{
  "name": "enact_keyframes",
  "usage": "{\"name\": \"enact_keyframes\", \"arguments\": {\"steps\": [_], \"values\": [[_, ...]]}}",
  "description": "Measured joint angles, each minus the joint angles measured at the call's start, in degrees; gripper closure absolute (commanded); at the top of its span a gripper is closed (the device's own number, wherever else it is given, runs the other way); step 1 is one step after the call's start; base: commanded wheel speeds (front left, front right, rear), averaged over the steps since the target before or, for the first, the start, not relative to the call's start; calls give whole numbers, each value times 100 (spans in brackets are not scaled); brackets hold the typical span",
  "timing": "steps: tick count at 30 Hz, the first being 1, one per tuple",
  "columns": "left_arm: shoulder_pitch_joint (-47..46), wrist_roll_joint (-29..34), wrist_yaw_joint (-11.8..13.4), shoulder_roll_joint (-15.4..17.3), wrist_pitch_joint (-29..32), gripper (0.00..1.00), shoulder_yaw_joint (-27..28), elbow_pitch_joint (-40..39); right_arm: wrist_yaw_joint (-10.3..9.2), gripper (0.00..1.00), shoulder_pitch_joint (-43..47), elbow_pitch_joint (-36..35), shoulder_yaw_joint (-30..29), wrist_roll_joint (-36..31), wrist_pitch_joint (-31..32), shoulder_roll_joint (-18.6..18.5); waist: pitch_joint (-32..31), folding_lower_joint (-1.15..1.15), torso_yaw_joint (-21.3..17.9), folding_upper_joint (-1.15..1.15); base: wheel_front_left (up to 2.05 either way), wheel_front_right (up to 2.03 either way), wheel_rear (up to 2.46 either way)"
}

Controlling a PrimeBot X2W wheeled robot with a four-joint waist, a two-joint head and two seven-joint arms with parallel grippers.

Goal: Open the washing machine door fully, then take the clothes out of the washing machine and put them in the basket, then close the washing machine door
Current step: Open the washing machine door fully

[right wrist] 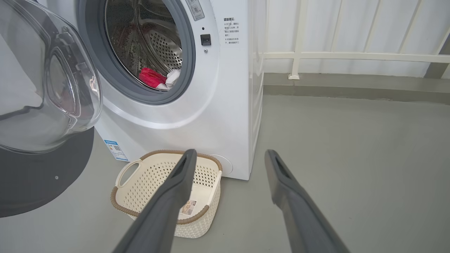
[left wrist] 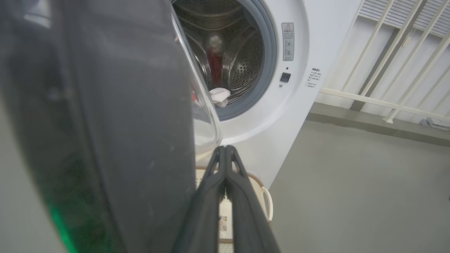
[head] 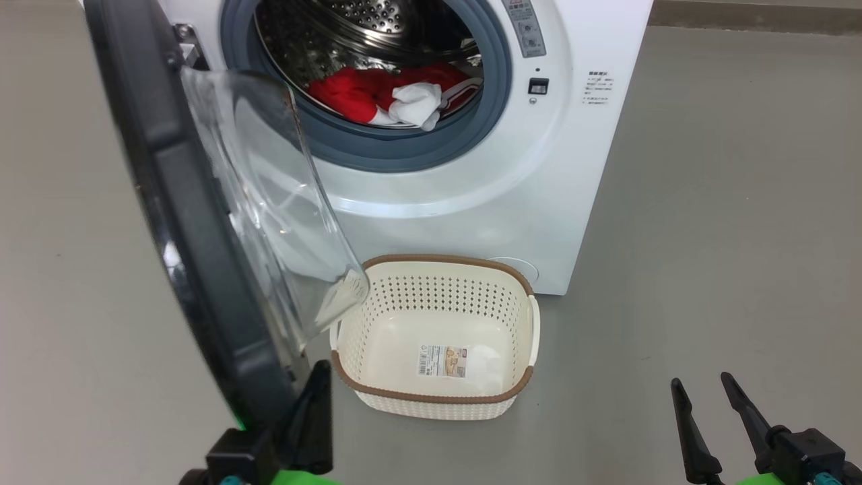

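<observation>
Before the robot, on a grey floor [head: 707,236], the washing machine [head: 592,168] stands with its washing machine door [head: 195,269] open toward the camera, edge-on, glass bowl bulging rightward. Red clothes [head: 357,94] and a white cloth [head: 417,104] lie at the drum's [head: 323,34] front lip, inside the grey rubber ring [head: 377,145]. The basket [head: 444,259] sits on the floor against the machine's front, below the opening, a sticker [head: 444,360] on its bottom.

The left gripper [head: 318,377], fingers pressed together on nothing, rises just beside the door's lower edge; contact cannot be told. The right gripper [head: 700,380] is spread wide and empty, well apart from the basket.

From the right wrist view come a blue label [right wrist: 113,149] at the machine's lower corner and a pale railing [right wrist: 351,56] behind. The left wrist view puts the door's dark rim close up.
</observation>
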Motion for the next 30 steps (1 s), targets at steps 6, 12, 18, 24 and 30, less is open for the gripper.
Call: {"name": "enact_keyframes", "arguments": {"steps": [6,12,18,24,30], "values": [[284,-62,218,189,1,100,253,-204,1,0,1,0,1,0,0,0,-35,0,76,0,0,0,0],[547,-145,327,360,-2,100,559,-308,1,0,1,-14,-2,0,0,0,-66,0,140,0,0,0,0],[667,-316,371,504,-13,100,989,-326,1,0,2,-34,-5,-8,0,0,-64,0,185,0,0,0,0],[727,-453,375,621,-60,100,1443,-236,1,0,1,-74,-8,-81,0,0,-15,0,203,0,0,0,0],[733,-513,358,668,-62,100,1839,-112,1,0,0,-132,-22,-119,0,0,77,0,211,0,0,0,0]]}}
